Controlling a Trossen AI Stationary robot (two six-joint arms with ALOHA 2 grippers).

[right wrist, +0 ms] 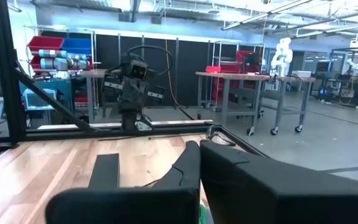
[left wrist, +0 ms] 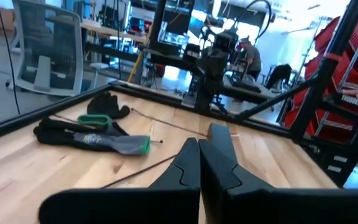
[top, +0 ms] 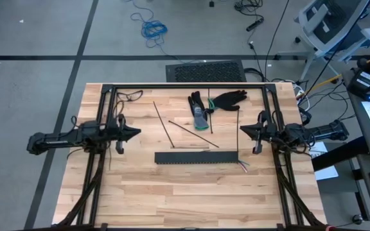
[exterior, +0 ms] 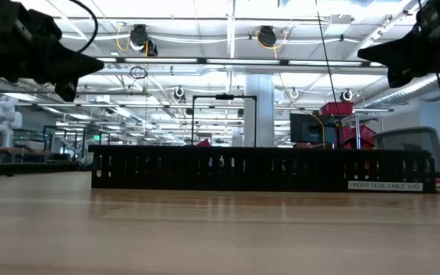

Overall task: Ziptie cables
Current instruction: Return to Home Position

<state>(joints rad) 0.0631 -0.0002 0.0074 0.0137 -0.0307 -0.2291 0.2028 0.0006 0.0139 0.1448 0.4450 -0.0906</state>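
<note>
Several thin dark zipties (top: pixel 162 125) (top: pixel 194 135) lie flat on the wooden table, far of a long black slotted rail (top: pixel 196 157). Only the coloured ends of the cables (top: pixel 244 166) show, poking out at the rail's right end; the rest is hidden by the rail. My left gripper (top: pixel 137 133) hovers shut at the table's left side, pointing level toward the right. My right gripper (top: pixel 241 130) hovers shut at the right side, pointing toward the left. Both are well above the table and hold nothing. In the left wrist view one ziptie (left wrist: pixel 135 175) lies ahead of the shut fingers.
Two dark gloves (top: pixel 201 110) (top: pixel 230 99) lie at the far middle of the table, among the zipties. A black metal frame (top: pixel 185 85) runs along the far edge and both sides. Bare wood stretches in front of the rail.
</note>
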